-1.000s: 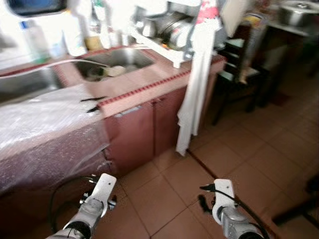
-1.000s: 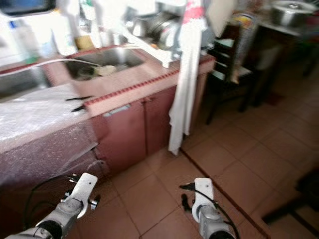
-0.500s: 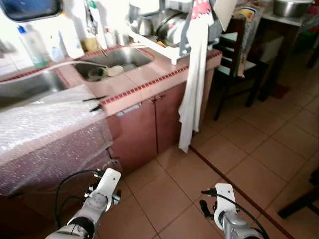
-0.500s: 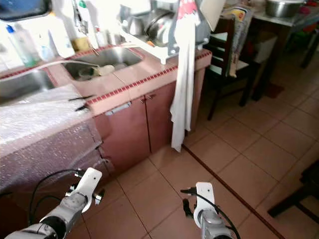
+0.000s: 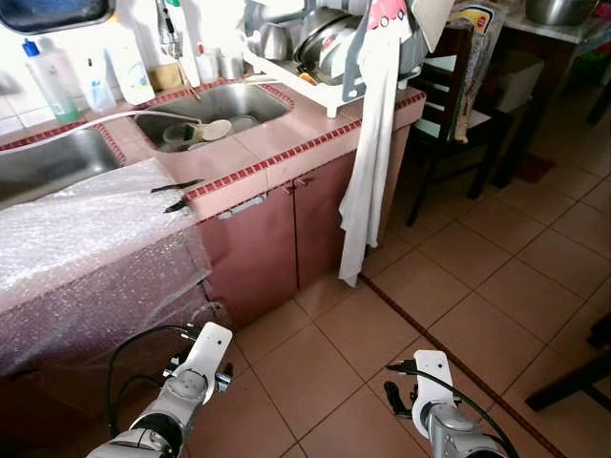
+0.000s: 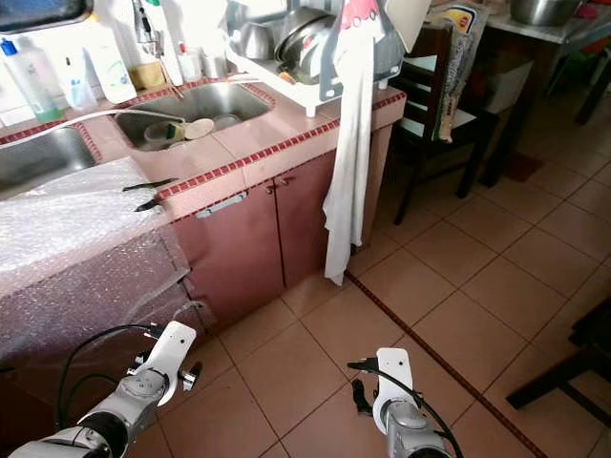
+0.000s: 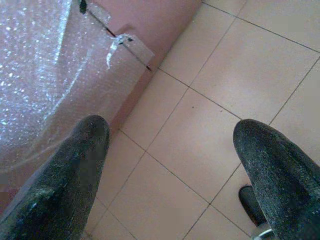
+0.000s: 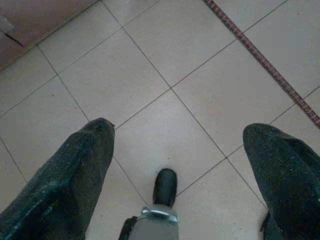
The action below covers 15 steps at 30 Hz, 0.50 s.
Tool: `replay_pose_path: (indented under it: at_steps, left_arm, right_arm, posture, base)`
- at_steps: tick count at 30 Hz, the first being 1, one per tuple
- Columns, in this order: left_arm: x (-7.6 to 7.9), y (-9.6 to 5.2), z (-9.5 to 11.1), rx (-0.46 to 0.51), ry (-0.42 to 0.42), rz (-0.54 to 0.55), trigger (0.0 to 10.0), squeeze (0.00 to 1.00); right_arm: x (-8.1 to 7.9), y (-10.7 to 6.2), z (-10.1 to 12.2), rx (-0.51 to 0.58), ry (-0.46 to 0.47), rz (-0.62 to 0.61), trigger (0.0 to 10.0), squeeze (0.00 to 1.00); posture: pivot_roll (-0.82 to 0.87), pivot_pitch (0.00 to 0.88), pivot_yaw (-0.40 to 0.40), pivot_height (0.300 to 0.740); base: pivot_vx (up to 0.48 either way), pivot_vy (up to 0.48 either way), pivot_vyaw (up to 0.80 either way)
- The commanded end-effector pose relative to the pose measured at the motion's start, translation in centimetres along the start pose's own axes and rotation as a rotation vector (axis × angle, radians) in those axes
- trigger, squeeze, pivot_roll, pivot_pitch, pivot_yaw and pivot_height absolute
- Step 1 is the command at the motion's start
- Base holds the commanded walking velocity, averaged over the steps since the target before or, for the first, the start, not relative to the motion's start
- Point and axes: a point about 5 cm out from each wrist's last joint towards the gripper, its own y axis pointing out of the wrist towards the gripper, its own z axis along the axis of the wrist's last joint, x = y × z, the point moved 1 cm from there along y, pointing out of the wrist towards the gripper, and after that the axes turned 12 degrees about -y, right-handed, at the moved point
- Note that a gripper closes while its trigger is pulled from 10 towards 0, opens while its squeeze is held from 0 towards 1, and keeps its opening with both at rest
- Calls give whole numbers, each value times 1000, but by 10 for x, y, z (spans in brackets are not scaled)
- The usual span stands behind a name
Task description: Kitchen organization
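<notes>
Tiled floor (image 5: pixel 458 286) stretched wide to the robot's right, past the red counter (image 5: pixel 277 153) edge where a white towel (image 5: pixel 368 162) hung. Bubble wrap (image 5: pixel 86 248) draped over the counter's near corner. Both sinks (image 5: pixel 215 105) sat behind. Left gripper (image 7: pixel 170 145) and right gripper (image 8: pixel 175 145) hung low over tiles, fingers spread apart.

Shiny steel sink (image 5: pixel 218 105), crinkly clear bubble wrap (image 5: pixel 81 239) — smooth matt floor tiles (image 5: pixel 458 277), limp white cloth (image 5: pixel 368 172).
</notes>
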Motion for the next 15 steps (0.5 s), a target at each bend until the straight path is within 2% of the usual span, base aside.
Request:
replay_pose_path:
  at_steps: [1, 15]
  left_arm:
    - [-2, 0, -1, -9, -7, 7, 10000, 0]
    - [-3, 0, 0, -9, -14, 9, 10000, 0]
  right_arm:
    - [-1, 0, 1, 1, 2, -1, 10000, 0]
    - [-2, 1, 2, 2, 8, -2, 10000, 0]
  posture:
    - [-34, 0, 62, 740]
    - [-35, 0, 65, 740]
  base:
    - [0, -292, 0]
    - [0, -315, 0]
